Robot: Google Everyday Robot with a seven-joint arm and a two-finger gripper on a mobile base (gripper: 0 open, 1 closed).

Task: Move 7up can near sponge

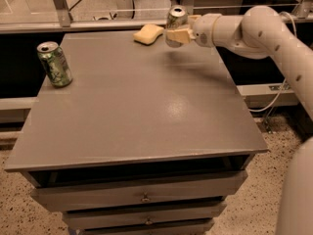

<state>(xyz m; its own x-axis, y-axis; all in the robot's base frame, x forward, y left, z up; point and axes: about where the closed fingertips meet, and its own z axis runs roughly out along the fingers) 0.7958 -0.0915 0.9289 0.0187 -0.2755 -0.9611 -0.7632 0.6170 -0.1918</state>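
You see the scene in warm, dim light from above; the grey table (146, 111) carries 1 broad pale sheen right of its middle; the gripper (179, 32), clamped on the 7up can (176, 17) at the table's far edge just right of the sponge (148, 34), throws a soft shadow onto the tabletop beneath the arm; the floor (98, 4) behind looks brighter; the gap under the tabletop is dark.
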